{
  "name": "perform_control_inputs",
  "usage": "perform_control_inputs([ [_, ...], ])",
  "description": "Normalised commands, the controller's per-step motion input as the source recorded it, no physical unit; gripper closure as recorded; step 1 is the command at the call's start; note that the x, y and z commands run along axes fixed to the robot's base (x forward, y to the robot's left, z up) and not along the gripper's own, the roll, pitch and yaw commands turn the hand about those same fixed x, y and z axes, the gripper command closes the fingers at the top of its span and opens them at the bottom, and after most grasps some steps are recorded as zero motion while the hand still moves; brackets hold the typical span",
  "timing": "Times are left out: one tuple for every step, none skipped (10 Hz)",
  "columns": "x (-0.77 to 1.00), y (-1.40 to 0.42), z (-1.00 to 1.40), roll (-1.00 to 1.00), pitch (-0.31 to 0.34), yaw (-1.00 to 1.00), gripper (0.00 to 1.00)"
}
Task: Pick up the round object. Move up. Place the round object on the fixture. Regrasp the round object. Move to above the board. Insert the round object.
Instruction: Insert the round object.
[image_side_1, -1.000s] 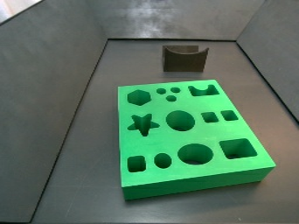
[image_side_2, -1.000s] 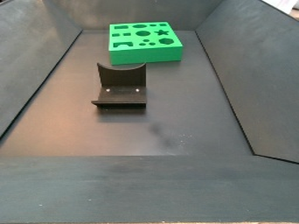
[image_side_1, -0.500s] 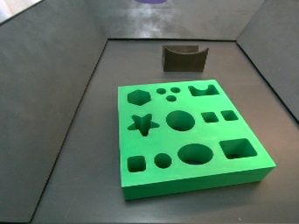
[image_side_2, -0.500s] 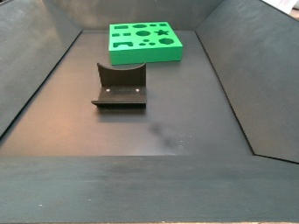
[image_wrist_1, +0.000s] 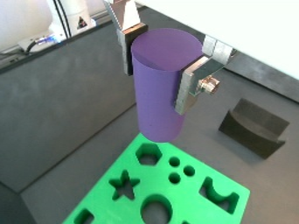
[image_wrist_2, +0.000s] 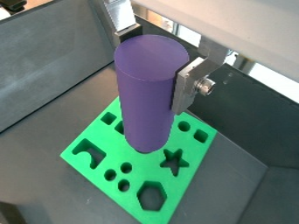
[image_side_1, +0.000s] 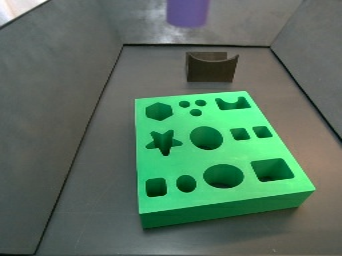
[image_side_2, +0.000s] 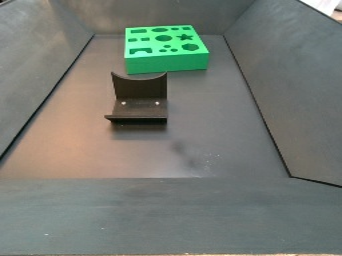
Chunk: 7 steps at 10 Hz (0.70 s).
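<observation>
The gripper (image_wrist_1: 162, 54) clamps the round object (image_wrist_1: 160, 83), a smooth purple peg held upright, high above the board (image_wrist_2: 135, 162). The board, a bright green slab with shaped holes, lies flat at frame centre; the dark notched fixture (image_side_1: 210, 66) stands just behind it.

The dark desk (image_side_2: 201, 150) is matte grey. Sloping grey walls (image_side_1: 54, 110) box it in. In a wrist view, blurred pale clutter (image_wrist_1: 47, 41) shows beyond one wall.

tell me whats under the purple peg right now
Held upright by the gripper, the purple peg hangs above the green board. Hexagon, star and circle holes show around it in both wrist views; the board patch behind the peg is covered.
</observation>
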Motion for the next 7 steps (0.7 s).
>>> perform_control_inputs([
  [0.63, -0.23, -0.25, 0.14, -0.009, 0.09, 1.0],
  [0.67, -0.21, -0.27, 0.16, -0.01, 0.1, 1.0],
  [0.67, -0.2, -0.3, 0.17, -0.017, 0.1, 1.0],
  [0.69, -0.17, -0.33, 0.16, -0.017, 0.1, 1.0],
  [0.64, -0.17, -0.39, 0.14, -0.001, 0.05, 1.0],
  [0.57, -0.14, -0.41, 0.05, 0.0, 0.0, 1.0],
  [0.47, -0.15, -0.48, 0.01, 0.0, 0.0, 1.0],
])
